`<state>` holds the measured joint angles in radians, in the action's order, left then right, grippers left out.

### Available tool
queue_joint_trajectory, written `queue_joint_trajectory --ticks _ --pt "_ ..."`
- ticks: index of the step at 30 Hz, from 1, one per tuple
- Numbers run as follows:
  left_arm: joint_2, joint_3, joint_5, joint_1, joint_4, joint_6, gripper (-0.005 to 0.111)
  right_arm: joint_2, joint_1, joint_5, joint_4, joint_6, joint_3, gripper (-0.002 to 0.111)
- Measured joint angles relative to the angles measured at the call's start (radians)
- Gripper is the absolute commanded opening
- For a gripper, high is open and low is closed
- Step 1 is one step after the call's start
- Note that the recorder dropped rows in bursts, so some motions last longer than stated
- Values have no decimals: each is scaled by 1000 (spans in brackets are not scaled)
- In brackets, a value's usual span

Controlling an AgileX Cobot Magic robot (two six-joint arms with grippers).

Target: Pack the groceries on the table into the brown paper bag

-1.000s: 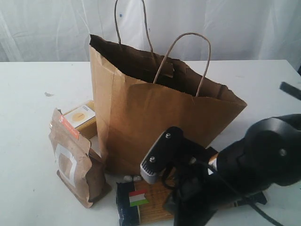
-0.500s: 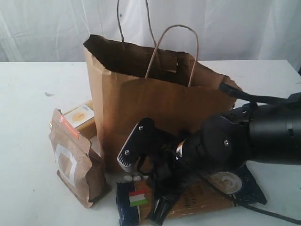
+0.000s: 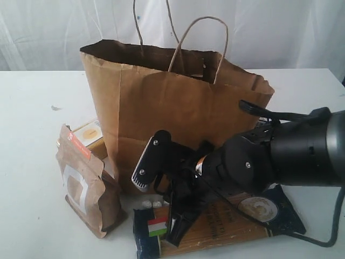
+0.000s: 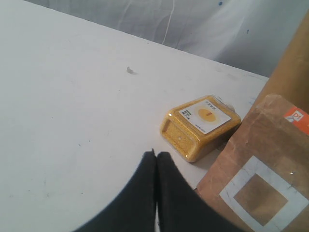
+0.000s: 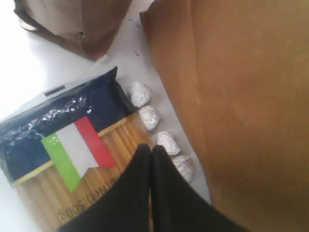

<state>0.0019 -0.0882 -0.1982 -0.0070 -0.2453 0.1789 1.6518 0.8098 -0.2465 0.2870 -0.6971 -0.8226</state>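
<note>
The spaghetti packet (image 3: 232, 229) lies flat on the table (image 3: 32, 124) at the lower centre of the exterior view, just before the upright brown paper bag (image 3: 161, 118). The right gripper (image 3: 175, 236) hangs over its flag end, fingers pressed together and empty. This reads as the approach to a pick, so next the jaws must open and straddle the packet's narrow width. The left gripper (image 4: 155, 162), also closed and empty, hovers near the yellow-orange box-shaped pack.

On my feed the right arm (image 3: 302, 154) is a fat matte-black barrel dotted with small silver screw heads. A black bracket (image 3: 151, 162) with a pale grey end and two bright screws sits above the right claw (image 3: 176, 236). Black cable (image 3: 330, 229) loops off the arm. The left claw (image 4: 155, 157) shows smooth black fingers meeting along a thin seam.
</note>
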Motion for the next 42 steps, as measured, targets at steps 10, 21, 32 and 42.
queue_joint_trajectory --ticks 10,21,32,42 --pt "0 0 0 0 0 0 1 2 -2 -30 -2 9 -2 0" --pt "0 0 0 0 0 0 1 -159 51 -208 2 58 -2 0" --pt "0 0 0 0 0 0 1 -398 56 -448 2 197 126 0" --pt "0 0 0 0 0 0 1 -722 -14 -607 -6 404 194 0"
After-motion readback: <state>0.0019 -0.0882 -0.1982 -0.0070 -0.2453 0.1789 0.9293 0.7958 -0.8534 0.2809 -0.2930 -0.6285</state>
